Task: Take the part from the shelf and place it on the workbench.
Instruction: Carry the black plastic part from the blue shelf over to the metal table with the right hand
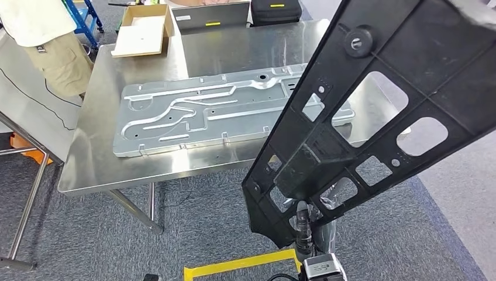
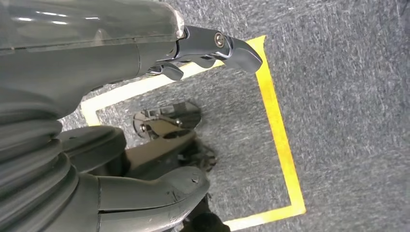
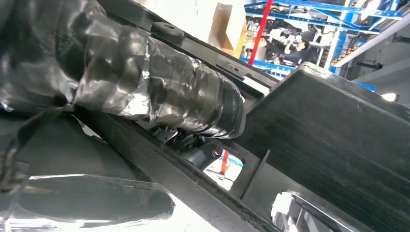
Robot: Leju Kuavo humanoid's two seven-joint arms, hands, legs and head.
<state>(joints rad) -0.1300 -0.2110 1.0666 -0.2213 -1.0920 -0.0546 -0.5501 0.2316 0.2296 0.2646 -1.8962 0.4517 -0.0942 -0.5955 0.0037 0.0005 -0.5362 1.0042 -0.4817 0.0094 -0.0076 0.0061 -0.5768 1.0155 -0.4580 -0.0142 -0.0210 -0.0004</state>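
Observation:
The part [image 1: 398, 76] is a large flat black plastic panel with several cut-out windows. It hangs tilted in the air, running from low centre to the upper right, in front of the steel workbench [image 1: 234, 52] and overlapping its right end. In the right wrist view my right hand [image 3: 159, 92], its fingers wrapped in shiny tape, grips a rib of the part [image 3: 329, 140]. My left hand [image 2: 96, 63] hangs over the carpet with its fingers apart and nothing in it.
A silver stamped metal panel [image 1: 193, 114] lies across the middle of the workbench. An open cardboard box [image 1: 143, 29] and a black case [image 1: 275, 10] sit at the far edge. A person [image 1: 47, 47] stands at the far left. Yellow tape [image 1: 240, 264] marks the carpet.

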